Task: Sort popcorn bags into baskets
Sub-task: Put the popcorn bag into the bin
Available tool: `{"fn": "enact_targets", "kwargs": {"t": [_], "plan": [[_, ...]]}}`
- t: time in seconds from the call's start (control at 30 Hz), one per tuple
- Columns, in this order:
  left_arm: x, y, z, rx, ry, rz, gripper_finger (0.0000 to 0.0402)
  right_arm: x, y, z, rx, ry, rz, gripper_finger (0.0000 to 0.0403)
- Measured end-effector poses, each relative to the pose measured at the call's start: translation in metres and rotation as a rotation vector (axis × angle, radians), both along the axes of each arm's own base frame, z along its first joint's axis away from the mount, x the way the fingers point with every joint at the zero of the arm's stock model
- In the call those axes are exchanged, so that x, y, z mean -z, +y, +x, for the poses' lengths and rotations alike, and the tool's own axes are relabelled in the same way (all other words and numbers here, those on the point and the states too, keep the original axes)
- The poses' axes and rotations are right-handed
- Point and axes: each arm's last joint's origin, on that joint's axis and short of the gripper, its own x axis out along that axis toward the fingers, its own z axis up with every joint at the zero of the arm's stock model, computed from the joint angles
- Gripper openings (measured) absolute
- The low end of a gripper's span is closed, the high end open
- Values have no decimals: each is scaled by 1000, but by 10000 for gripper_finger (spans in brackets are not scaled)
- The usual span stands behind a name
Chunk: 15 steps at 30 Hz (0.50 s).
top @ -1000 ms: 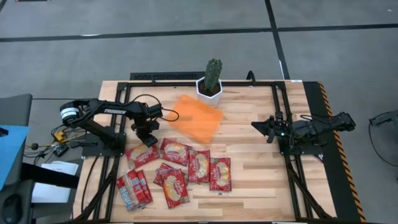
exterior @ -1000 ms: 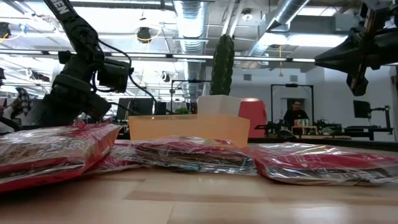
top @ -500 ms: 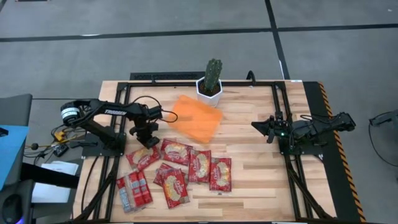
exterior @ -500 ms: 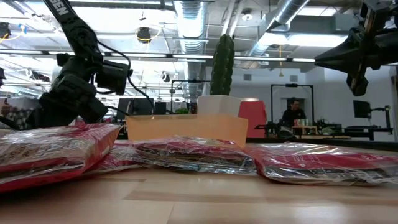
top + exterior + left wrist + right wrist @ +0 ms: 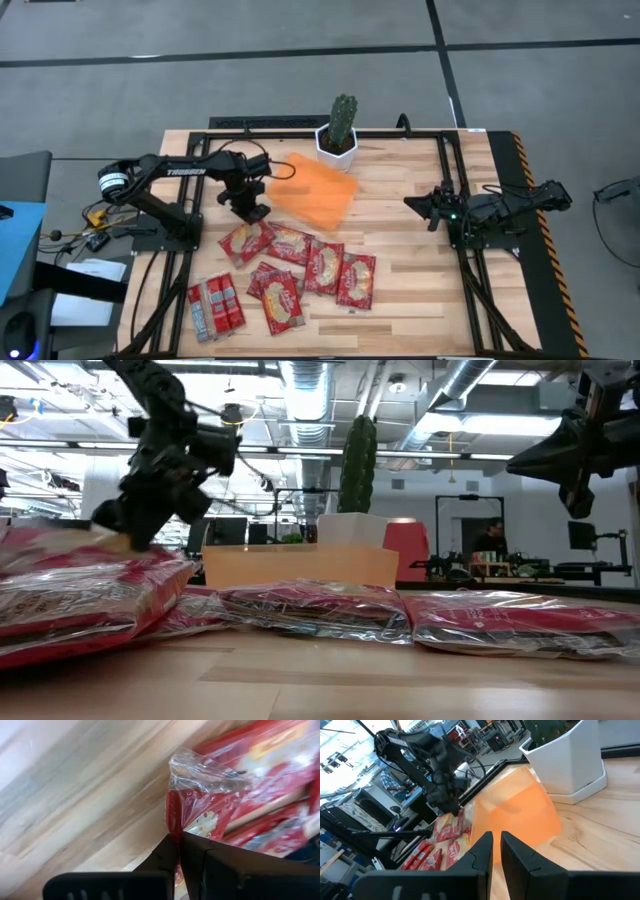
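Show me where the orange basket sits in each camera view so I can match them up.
High view: orange basket, centre, just below the cactus pot.
Low view: basket, mid-frame, in front of the white pot.
Left wrist view: not in it.
Right wrist view: basket, centre, beside the pot.
Shared landmark: the cactus pot.

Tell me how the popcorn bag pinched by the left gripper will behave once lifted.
Held by one crinkled edge in the left gripper, the popcorn bag will probably droop and swing. Its glossy film looks slippery, so it might slide free.
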Motion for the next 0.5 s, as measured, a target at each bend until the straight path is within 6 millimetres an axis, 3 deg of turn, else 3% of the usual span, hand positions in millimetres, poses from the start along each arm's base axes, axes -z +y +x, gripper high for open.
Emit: {"fn": "enact_targets", "kwargs": {"t": [0.23, 0.5], "plan": [[-41, 8, 16, -33, -52, 11, 0, 2, 0, 0, 0, 18, -5, 64], [-105, 10, 31, -50, -137, 43, 0, 3, 0, 0, 0, 30, -8, 64]]}}
